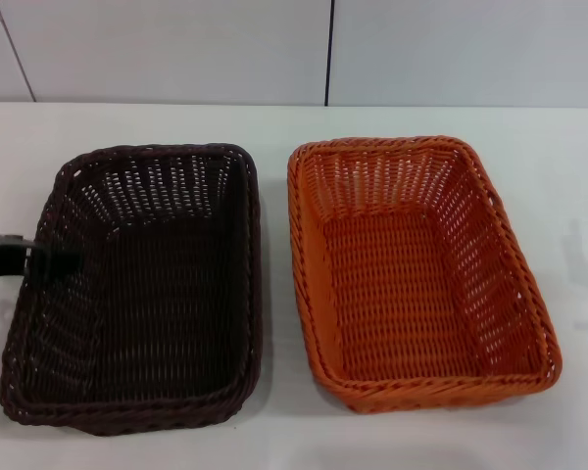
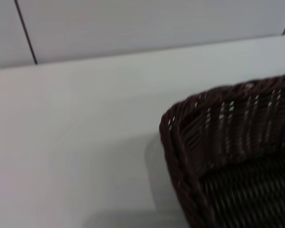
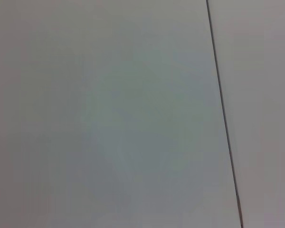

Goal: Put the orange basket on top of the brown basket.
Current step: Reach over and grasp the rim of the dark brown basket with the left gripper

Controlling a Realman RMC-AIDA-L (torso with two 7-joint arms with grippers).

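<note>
Head view: brown basket (image 1: 142, 289) left, orange basket (image 1: 416, 269) right, side by side on the white table (image 1: 274, 122), rims just apart, both holding nothing. Left tool (image 1: 39, 257) at the brown basket's left rim; its opening cannot be told. Left wrist view: brown basket corner (image 2: 228, 142) on the table. Right wrist view: plain panel (image 3: 109, 114) with a seam.
</note>
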